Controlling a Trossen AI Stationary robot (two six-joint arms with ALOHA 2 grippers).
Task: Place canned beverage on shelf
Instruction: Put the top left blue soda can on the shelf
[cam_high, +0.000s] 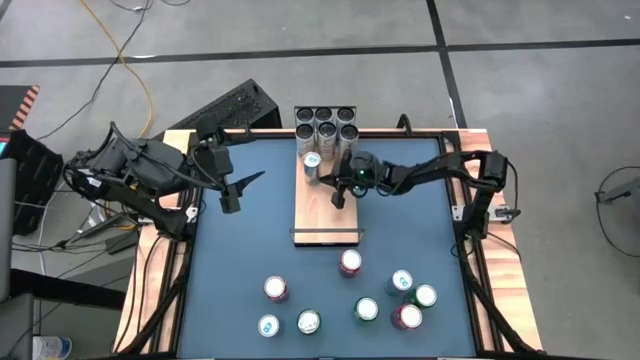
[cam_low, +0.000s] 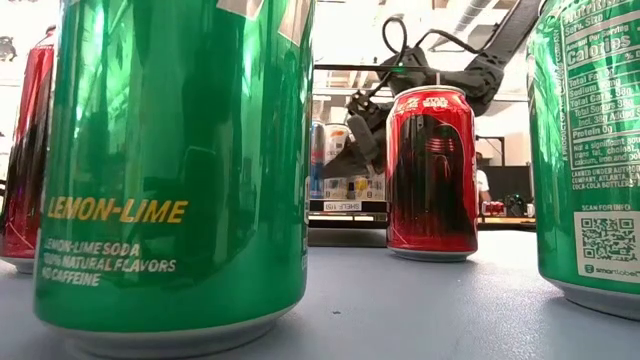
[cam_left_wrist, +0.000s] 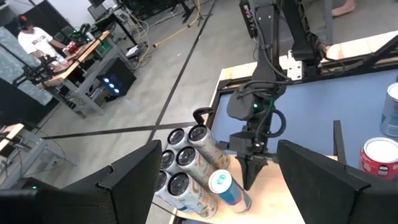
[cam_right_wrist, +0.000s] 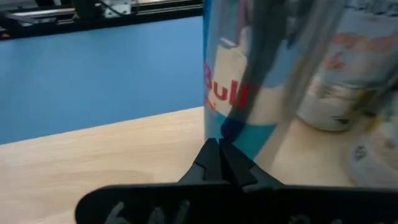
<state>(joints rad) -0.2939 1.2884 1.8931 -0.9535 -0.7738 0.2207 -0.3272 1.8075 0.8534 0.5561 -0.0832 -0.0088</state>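
Blue can (cam_high: 312, 161) stood upright on the shelf (cam_high: 326, 210), far-left, just in front of the six-can cluster (cam_high: 326, 122). Right gripper (cam_high: 337, 199) was nearer, jaws clenched and empty, can just left-far of them. Left gripper (cam_high: 240, 190) hung released over the surface (cam_high: 240, 260), left of the shelf.

The table (cam_high: 240, 250) is a flat blue edged in pale wood, and the shelf (cam_high: 325, 215) on it is a pale, light-grained plank whose end rail (cam_high: 326, 233) is thin black wire. On the shelf stands a blue-and-silver Red Bull can (cam_right_wrist: 249, 68) with red lettering, beside a cluster of pale, cream-printed cans (cam_left_wrist: 186, 171) with dark tops. Nearest the low camera a glossy green lemon-lime soda can (cam_low: 170, 160) carries yellow lettering, the Coca-Cola can (cam_low: 431, 170) behind it is red with what looks like a black helmeted figure, and both arms are dark.
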